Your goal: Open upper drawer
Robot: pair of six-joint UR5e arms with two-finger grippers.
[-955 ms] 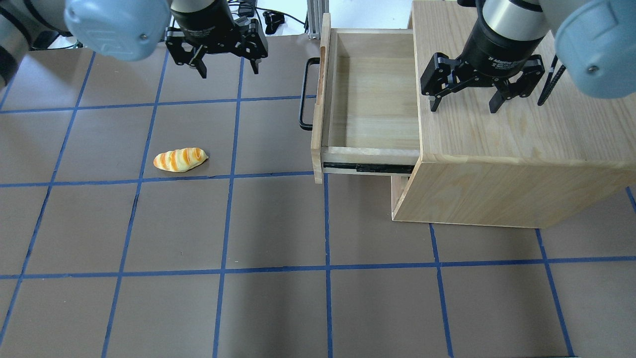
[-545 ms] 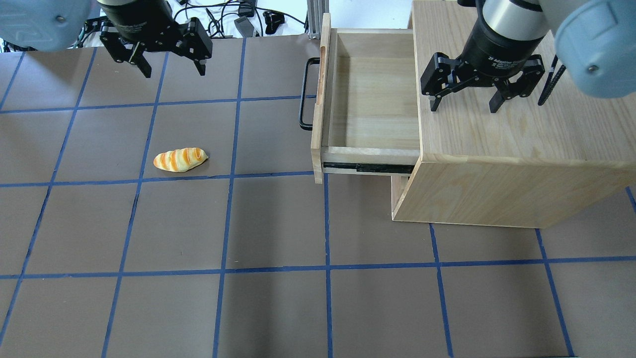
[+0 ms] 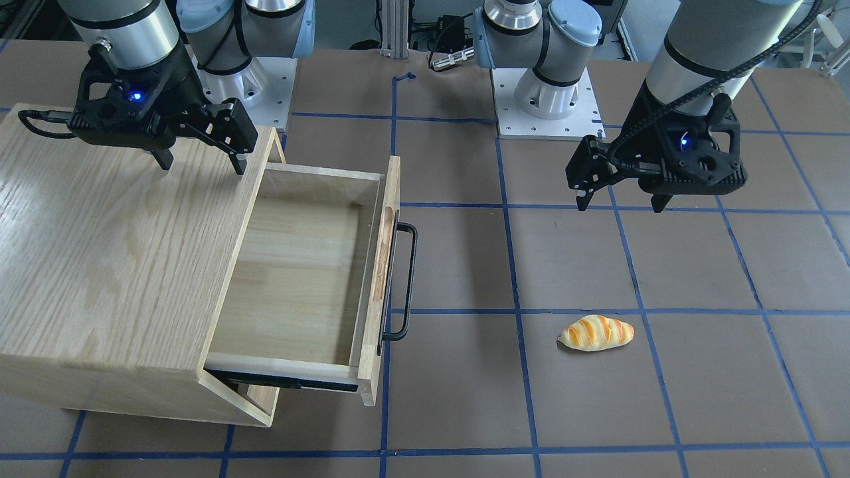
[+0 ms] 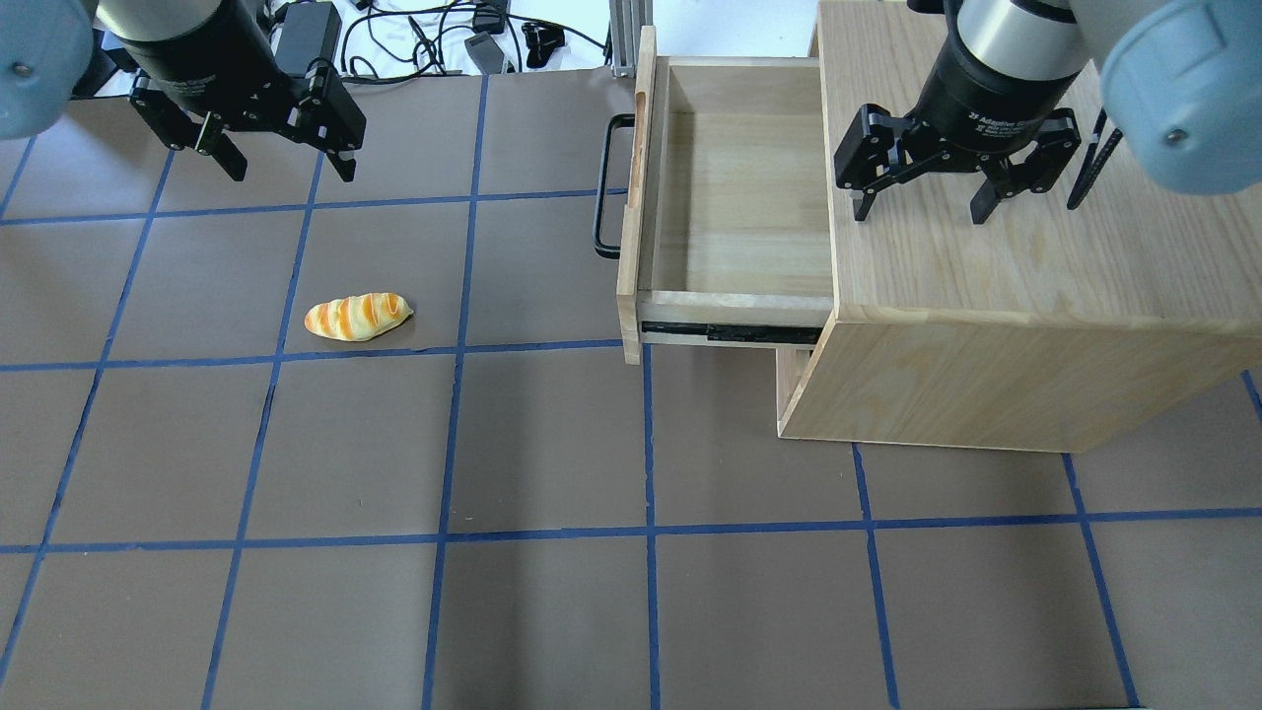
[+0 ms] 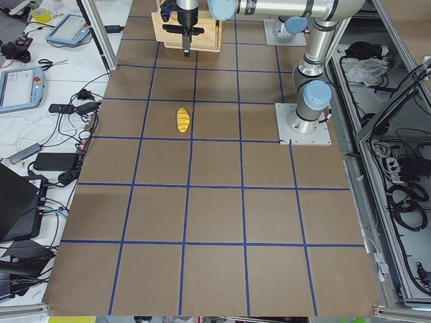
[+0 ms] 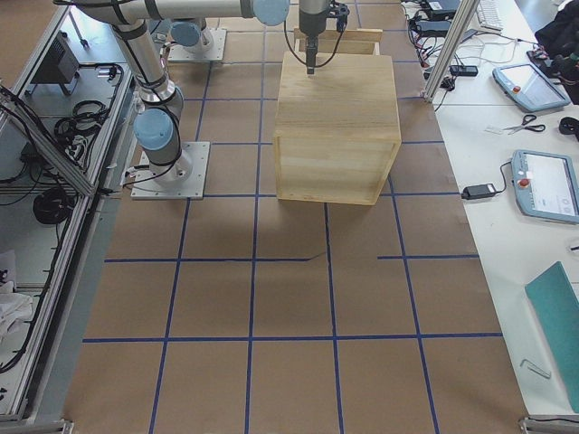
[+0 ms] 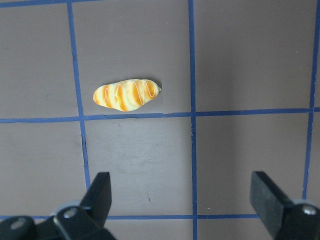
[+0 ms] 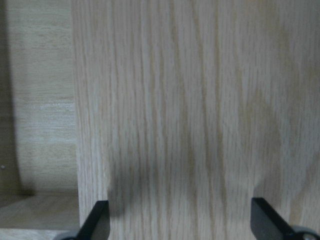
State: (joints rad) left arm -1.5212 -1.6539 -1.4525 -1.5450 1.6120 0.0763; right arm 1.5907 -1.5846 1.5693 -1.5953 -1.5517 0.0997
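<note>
The upper drawer [image 4: 735, 197] is pulled out of the oak cabinet [image 4: 1025, 247] toward the table's middle; it is empty inside, and its black bar handle [image 4: 603, 187] faces away from the cabinet. It also shows in the front view [image 3: 299, 279], handle [image 3: 405, 282] included. My right gripper [image 4: 922, 209] is open and empty, hovering over the cabinet top near the drawer; it shows in the front view too [image 3: 198, 159]. My left gripper [image 4: 291, 170] is open and empty, far from the drawer above the table, also seen in the front view [image 3: 619, 202].
A toy bread loaf [image 4: 357, 317] lies on the brown mat left of the drawer; it shows in the left wrist view [image 7: 127, 95] and the front view [image 3: 596, 332]. Cables [image 4: 434, 30] lie beyond the far table edge. The robot bases [image 3: 544, 99] stand at the near side.
My left gripper has moved left, away from the drawer handle, and a little nearer the bread. The drawer, bread and right gripper have not moved.
</note>
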